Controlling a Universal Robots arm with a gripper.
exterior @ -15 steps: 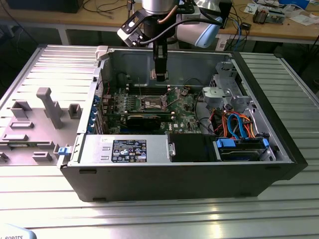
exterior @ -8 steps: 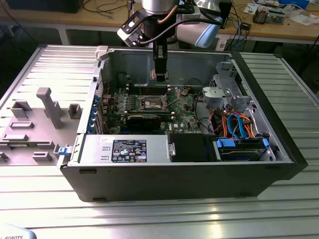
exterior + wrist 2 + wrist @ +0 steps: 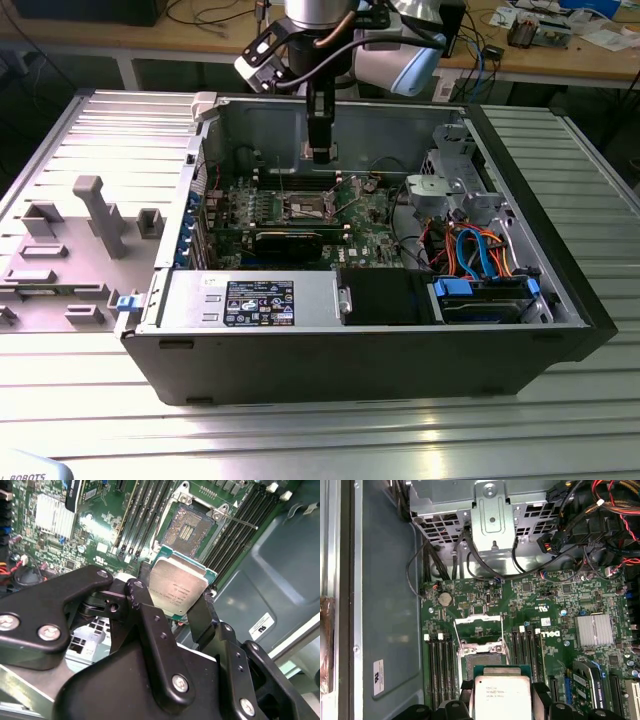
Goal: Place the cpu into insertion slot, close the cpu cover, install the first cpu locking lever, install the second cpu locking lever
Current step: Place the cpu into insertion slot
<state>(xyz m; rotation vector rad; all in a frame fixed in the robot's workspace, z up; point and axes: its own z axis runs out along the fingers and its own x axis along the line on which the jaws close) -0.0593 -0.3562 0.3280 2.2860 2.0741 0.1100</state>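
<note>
My gripper [image 3: 172,605] is shut on the cpu [image 3: 177,587], a flat square chip with a dull silver top, clamped by its two opposite edges. It hangs in the air above the green board, a little off to one side of the insertion slot [image 3: 189,526], whose dark contact field lies bare. In the first wrist view the cpu [image 3: 501,692] sits between the black fingers [image 3: 540,696], with the insertion slot [image 3: 481,655] just beyond it. The cpu cover [image 3: 477,621] stands raised open. In the exterior view the gripper [image 3: 319,152] is inside the case above the insertion slot [image 3: 305,208].
Black memory slots [image 3: 440,660] flank the socket on both sides. A thin lever rod [image 3: 240,522] sticks out beside it. A finned heatsink [image 3: 594,630], a metal drive cage [image 3: 492,520] with cables and the case wall [image 3: 385,605] surround the board. A grey fixture [image 3: 100,215] lies outside the case.
</note>
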